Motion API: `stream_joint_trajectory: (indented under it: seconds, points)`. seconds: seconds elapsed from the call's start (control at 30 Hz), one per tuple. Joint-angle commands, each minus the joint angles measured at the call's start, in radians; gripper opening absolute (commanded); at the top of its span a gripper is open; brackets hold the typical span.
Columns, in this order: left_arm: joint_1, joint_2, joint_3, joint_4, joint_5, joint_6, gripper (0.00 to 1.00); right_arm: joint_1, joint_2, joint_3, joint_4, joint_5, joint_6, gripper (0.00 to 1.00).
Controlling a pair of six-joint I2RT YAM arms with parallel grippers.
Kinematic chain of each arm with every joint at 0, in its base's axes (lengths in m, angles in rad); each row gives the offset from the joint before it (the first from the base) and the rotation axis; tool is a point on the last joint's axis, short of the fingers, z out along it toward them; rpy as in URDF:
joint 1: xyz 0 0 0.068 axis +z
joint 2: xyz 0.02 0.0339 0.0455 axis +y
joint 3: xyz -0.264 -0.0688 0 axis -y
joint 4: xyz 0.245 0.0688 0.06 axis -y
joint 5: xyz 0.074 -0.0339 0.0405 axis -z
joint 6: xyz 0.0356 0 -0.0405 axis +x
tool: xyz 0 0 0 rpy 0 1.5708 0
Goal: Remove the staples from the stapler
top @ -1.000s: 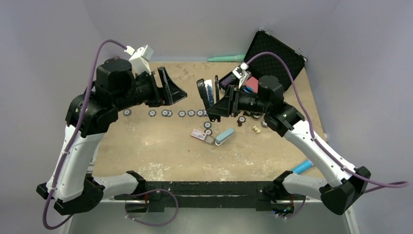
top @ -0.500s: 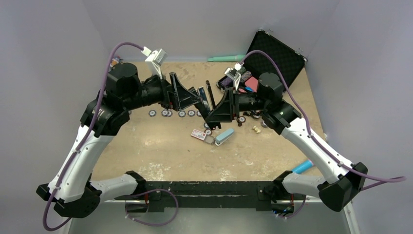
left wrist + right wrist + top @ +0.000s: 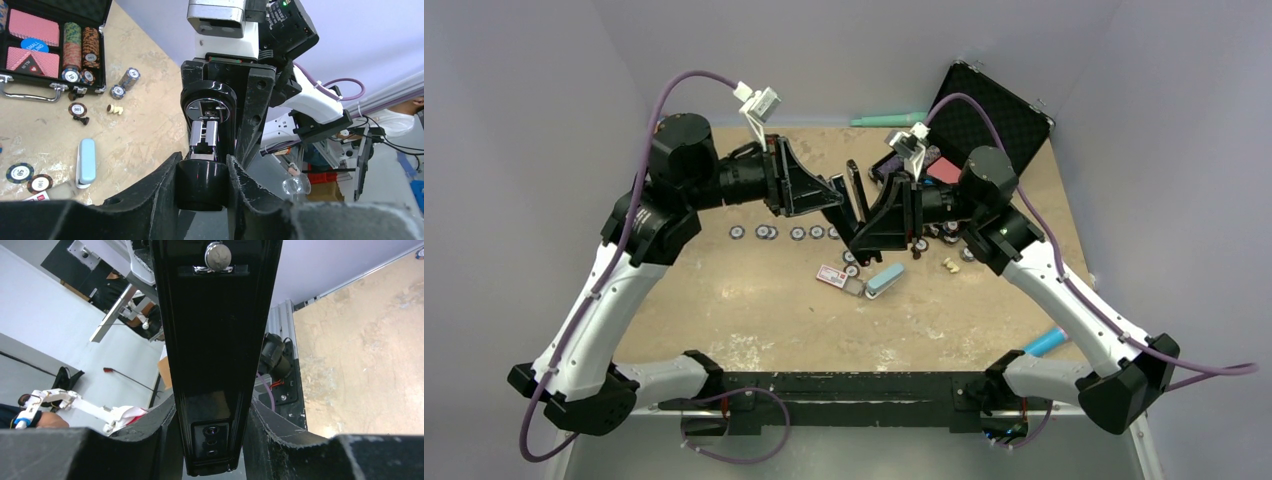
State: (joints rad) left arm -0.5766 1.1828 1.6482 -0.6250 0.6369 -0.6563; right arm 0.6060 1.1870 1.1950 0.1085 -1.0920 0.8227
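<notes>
The black stapler (image 3: 855, 192) is held upright above the middle of the table, between both grippers. My left gripper (image 3: 841, 194) is shut on the rounded black end of one stapler arm (image 3: 201, 184); the silver magazine channel (image 3: 205, 136) shows just beyond my fingers. My right gripper (image 3: 871, 214) is shut on the flat black base (image 3: 212, 315), which runs up between its fingers (image 3: 165, 422). In the wrist views the left gripper (image 3: 202, 165) and right gripper (image 3: 211, 410) both pinch the stapler. No loose staple strip shows; I cannot tell if any are in the channel.
A light-blue block (image 3: 884, 279) and a red-and-white card (image 3: 831, 275) lie below the stapler. A row of poker chips (image 3: 797, 233) lies left of centre. An open black chip case (image 3: 989, 110) stands at the back right, a teal pen (image 3: 889, 119) by the back wall.
My left arm has swung right to the stapler and shut on its end. My right gripper has turned the stapler edge-on and kept hold of it.
</notes>
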Motion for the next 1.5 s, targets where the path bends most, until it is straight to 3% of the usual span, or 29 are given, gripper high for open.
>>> stream_joint_trajectory:
  seconds: [0.0, 0.03, 0.13, 0.2, 0.37, 0.73, 1.47]
  points:
    - [0.002, 0.002, 0.067, 0.013, 0.029, 0.024, 0.0, 0.002, -0.034, 0.049, 0.124, -0.013, 0.041, 0.0]
    - [0.002, 0.002, 0.074, 0.005, 0.033, 0.026, 0.0, 0.002, -0.037, 0.048, 0.125, -0.008, 0.04, 0.08]
    - [0.003, -0.001, 0.086, -0.016, 0.032, 0.023, 0.0, 0.001, -0.043, 0.052, 0.101, 0.012, 0.026, 0.46]
    - [0.002, -0.002, 0.091, -0.021, 0.036, 0.011, 0.0, 0.001, -0.042, 0.077, 0.029, 0.023, -0.022, 0.51]
    - [0.003, -0.001, 0.103, -0.011, 0.061, -0.023, 0.0, -0.005, -0.025, 0.157, -0.1, 0.042, -0.124, 0.55]
    - [0.003, -0.005, 0.082, 0.032, 0.115, -0.055, 0.0, -0.006, 0.003, 0.169, 0.069, 0.039, 0.001, 0.54]
    - [0.003, -0.039, 0.029, 0.055, 0.023, -0.046, 0.0, -0.001, -0.007, 0.132, 0.062, 0.04, 0.015, 0.51]
